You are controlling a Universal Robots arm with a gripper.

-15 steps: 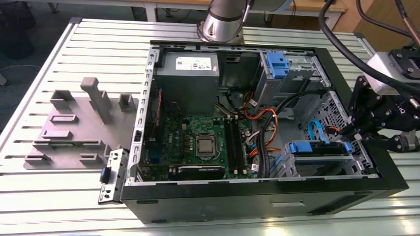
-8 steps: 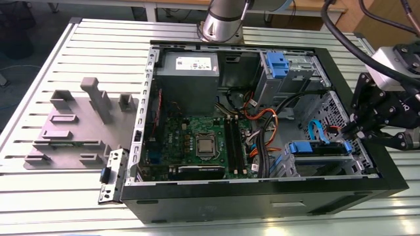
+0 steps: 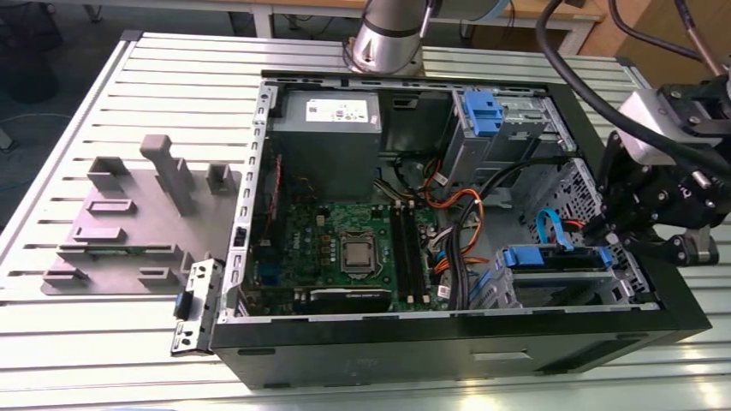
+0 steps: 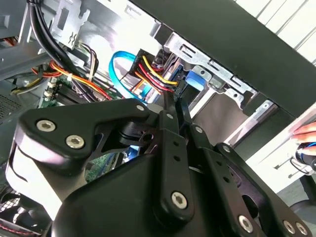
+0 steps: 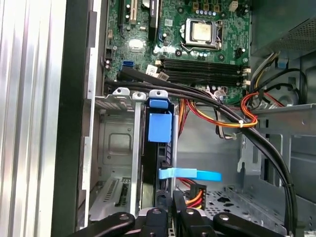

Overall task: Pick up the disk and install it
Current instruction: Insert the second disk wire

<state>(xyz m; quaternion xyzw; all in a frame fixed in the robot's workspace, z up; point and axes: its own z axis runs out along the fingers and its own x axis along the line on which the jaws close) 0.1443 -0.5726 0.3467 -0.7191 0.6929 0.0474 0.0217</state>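
One black open tower case [image 3: 457, 342]; grey metal drive cage [image 5: 116, 148] inside. Black gripper [image 4: 174, 101] right over cage, jaws together, nothing seen between. Blue-framed silver disk [image 5: 160, 123] sits edge-on in cage slot. Risk: gripper snagging orange-yellow cables [image 5: 241, 120] beside cage. Tight gap, cage wall close.

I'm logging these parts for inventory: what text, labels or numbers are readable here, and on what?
None reads clearly.
White sticker on the power supply: print too small.
Motherboard markings: too small.
White cable tag: blurred.
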